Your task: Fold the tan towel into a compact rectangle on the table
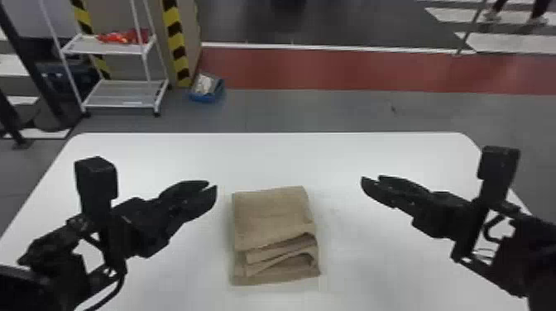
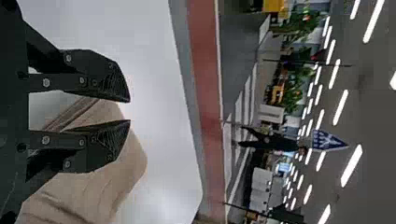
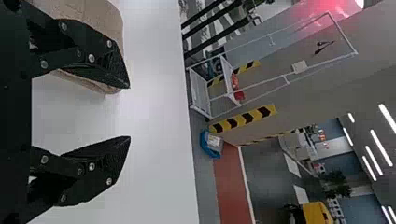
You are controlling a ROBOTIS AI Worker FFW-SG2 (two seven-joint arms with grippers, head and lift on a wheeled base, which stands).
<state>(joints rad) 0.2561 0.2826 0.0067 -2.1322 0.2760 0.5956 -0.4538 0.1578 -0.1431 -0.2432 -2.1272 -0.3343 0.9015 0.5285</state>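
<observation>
The tan towel [image 1: 271,215] lies folded into a layered, nearly rectangular stack on the white table [image 1: 314,157], its loose folds showing at the near side. Left of the towel, my left gripper [image 1: 211,188] is held above the table, not touching it; in the left wrist view the left gripper [image 2: 130,111] stands open by a small gap, with the towel [image 2: 133,161] beyond. My right gripper [image 1: 369,180] is off to the towel's right. The right wrist view has the right gripper [image 3: 130,112] wide open and holding nothing, part of the towel [image 3: 95,16] behind one finger.
Beyond the table's far edge stand a white wheeled rack [image 1: 124,93] and a blue bin [image 1: 207,97] on the floor. A yellow-and-black striped post [image 1: 176,41] rises beside the rack.
</observation>
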